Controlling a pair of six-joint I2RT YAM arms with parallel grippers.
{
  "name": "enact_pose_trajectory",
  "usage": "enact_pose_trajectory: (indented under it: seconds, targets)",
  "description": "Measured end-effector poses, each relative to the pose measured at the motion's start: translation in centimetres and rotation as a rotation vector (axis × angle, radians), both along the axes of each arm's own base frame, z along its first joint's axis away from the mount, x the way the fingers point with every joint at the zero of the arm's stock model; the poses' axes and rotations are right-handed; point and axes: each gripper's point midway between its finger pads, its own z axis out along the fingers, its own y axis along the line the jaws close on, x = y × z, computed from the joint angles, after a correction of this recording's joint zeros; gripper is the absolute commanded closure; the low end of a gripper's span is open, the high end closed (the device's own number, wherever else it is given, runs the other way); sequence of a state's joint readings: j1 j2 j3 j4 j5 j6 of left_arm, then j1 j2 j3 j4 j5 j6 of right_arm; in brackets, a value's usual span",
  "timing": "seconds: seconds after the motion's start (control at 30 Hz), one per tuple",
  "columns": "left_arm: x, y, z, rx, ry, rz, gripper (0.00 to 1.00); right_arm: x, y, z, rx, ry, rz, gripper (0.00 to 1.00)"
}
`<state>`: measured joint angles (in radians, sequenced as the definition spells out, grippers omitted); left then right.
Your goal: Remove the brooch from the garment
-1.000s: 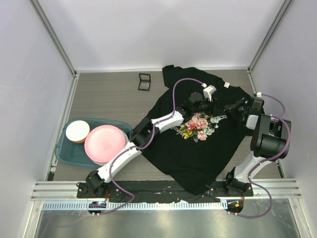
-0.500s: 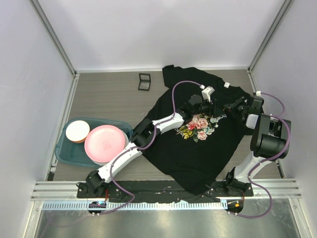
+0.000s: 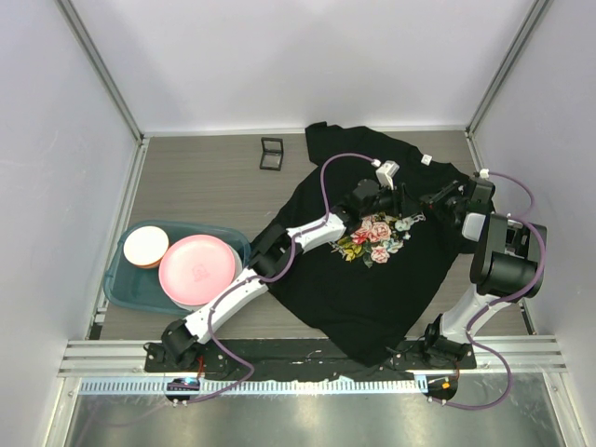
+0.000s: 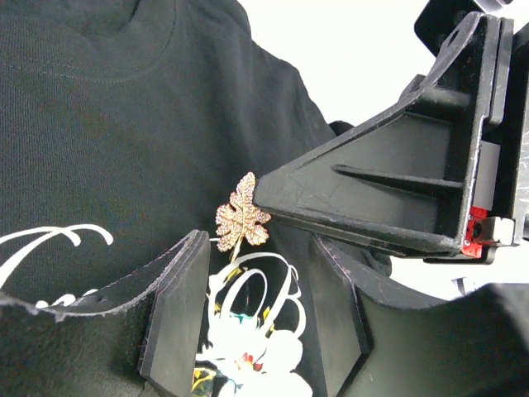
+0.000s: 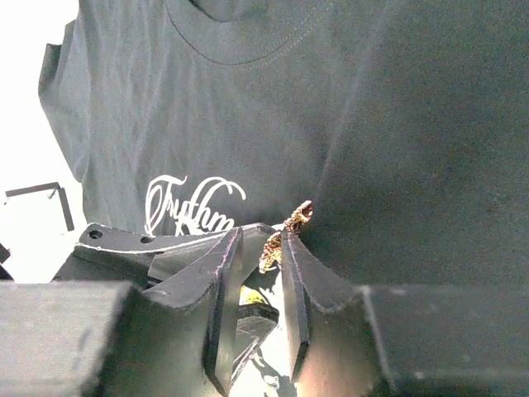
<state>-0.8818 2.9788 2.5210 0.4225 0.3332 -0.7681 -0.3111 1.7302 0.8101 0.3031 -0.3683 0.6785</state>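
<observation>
Right wrist, brooch (image 5: pixel 273 246) inside parted right pincer (image 5: pixel 261 236), on black garment (image 5: pixel 248 107)

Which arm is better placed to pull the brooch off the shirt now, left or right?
Right, probably. The right gripper straddles the brooch, one finger touching it. The left gripper sits part open over the garment, its fingertips on either side of the brooch.

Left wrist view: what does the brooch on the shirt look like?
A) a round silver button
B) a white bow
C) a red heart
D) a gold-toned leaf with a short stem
D: the brooch has a lobed, gold-toned leaf outline with a thin stem pointing down, and it sits on the black garment.
</observation>
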Motion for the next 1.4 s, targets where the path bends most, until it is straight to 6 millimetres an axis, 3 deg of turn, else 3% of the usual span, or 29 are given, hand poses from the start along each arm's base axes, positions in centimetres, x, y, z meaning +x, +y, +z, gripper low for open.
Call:
enact_pose_trajectory:
  seconds: [0.17, 0.23, 0.7, 0.87, 1.03, 1.23, 1.4]
  targets:
    - [0.7, 0.1, -0.2, -0.020, 0.025, 0.022, 0.55, 0.1, 0.1, -0.1, 0.000, 0.001, 0.004, 0.69]
    - [1.1, 0.3, -0.3, -0.029, 0.043, 0.033, 0.62, 0.1, 0.1, -0.1, 0.001, 0.003, 0.003, 0.69]
    - [2.0, 0.6, -0.7, -0.030, 0.095, 0.074, 0.65, 0.1, 0.3, -0.5, 0.014, 0.013, 0.007, 0.69]
    - [2.1, 0.6, -0.6, -0.032, 0.109, 0.081, 0.59, 0.3, 0.3, -0.4, 0.019, 0.007, 0.009, 0.69]
    - [2.2, 0.6, -0.5, -0.034, 0.114, 0.085, 0.61, 0.5, 0.3, -0.1, 0.022, 0.001, 0.012, 0.69]
    - [2.2, 0.6, -0.6, -0.032, 0.119, 0.085, 0.70, 0.5, 0.5, -0.1, 0.025, 0.001, 0.017, 0.69]
    - [2.2, 0.6, -0.8, -0.028, 0.126, 0.089, 0.86, 0.4, 0.8, -0.1, 0.031, -0.001, 0.026, 0.69]
